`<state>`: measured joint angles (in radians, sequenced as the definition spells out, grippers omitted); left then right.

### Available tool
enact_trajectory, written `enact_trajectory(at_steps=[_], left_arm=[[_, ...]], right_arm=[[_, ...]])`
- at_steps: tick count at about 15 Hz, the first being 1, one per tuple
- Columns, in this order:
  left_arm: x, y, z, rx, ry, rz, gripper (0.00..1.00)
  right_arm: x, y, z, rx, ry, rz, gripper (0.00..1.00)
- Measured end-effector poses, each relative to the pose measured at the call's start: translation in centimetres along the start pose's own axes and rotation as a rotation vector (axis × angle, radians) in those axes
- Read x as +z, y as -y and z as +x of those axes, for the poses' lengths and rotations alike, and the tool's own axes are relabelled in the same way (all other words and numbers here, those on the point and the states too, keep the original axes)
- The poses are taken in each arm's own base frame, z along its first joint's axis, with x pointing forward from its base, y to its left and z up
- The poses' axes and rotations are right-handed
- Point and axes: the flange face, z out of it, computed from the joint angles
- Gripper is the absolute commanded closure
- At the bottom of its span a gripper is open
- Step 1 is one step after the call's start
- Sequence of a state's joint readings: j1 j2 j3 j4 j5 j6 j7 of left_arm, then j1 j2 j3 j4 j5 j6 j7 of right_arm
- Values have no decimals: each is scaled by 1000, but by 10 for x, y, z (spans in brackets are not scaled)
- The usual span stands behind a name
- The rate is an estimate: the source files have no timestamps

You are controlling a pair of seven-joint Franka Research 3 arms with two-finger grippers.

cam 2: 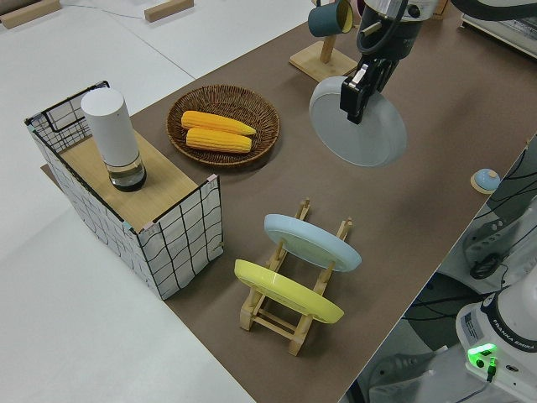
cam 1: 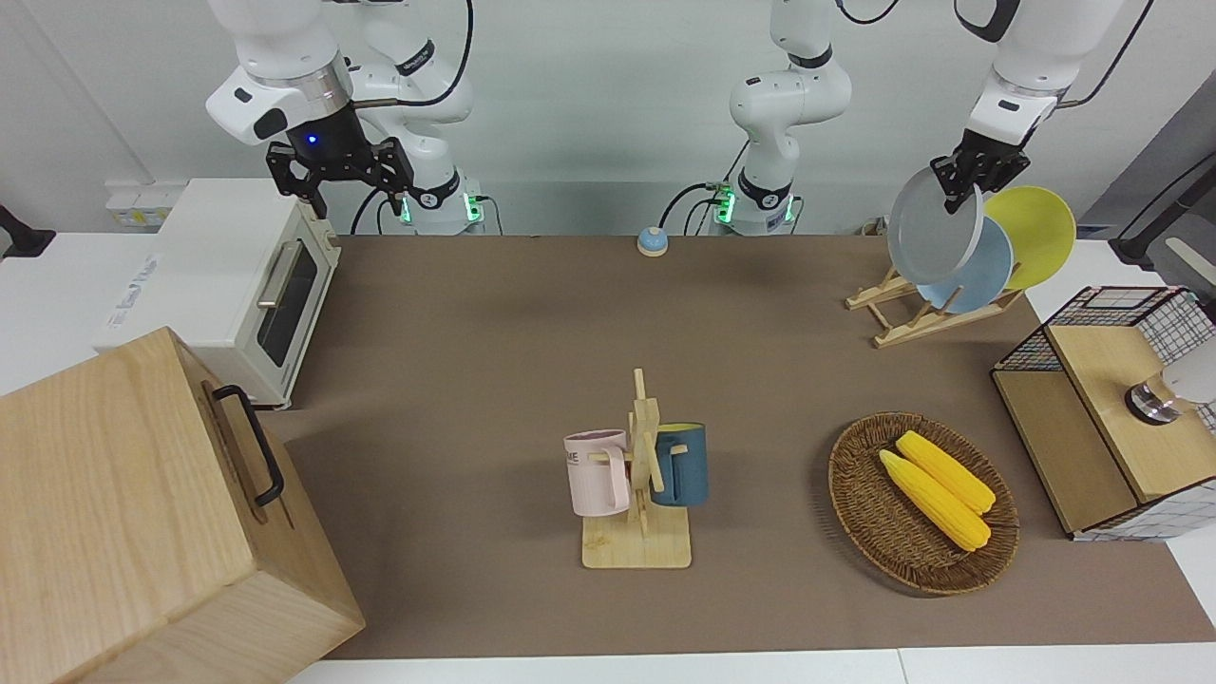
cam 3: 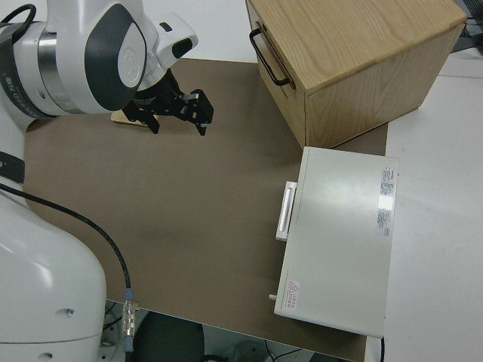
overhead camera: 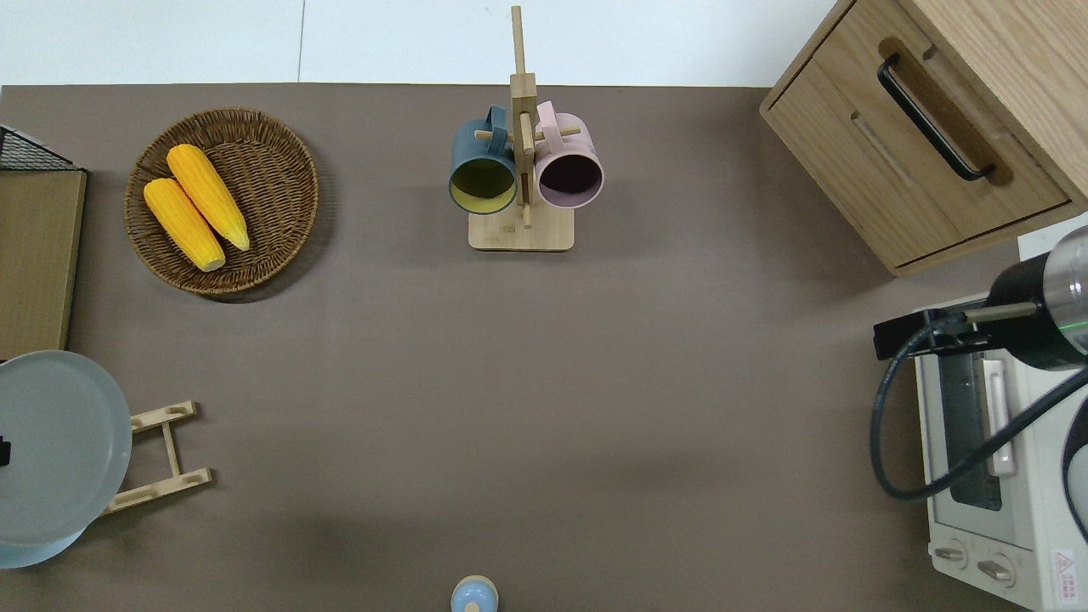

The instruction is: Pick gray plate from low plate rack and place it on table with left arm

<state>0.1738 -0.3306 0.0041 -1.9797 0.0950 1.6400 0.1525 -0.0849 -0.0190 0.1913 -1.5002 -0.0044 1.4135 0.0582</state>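
Over table (cam 1: pixel 494 361): hand-held gray plate (cam 1: pixel 931 228)

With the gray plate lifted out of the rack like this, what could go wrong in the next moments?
1. The left gripper pinches the gray plate only at its rim, so the tilted plate may slip or swing.
2. The plate hangs over the low plate rack, near the sky-blue plate; a low sideways move might knock that plate.
3. Lowering it on edge onto the table may let it tip or roll.
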Motion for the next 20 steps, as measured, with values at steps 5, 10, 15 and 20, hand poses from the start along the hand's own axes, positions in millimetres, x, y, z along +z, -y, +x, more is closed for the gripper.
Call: enact_trajectory(at_steps=[5,10,15,20], left_arm=[[-2,-7,-2,-21,12,-90,1000],[4,-16,-6,-86,56,-254,1000],[29,-31,0,-98,119,-394,1000],[66,-45,1,-110,195,-489,1000]], right_arm=[[0,0,0,0,0,0,13],[0,0,0,0,0,0,11],[0,0,0,0,0,0,11],[0,0,0,0,0,0,11]])
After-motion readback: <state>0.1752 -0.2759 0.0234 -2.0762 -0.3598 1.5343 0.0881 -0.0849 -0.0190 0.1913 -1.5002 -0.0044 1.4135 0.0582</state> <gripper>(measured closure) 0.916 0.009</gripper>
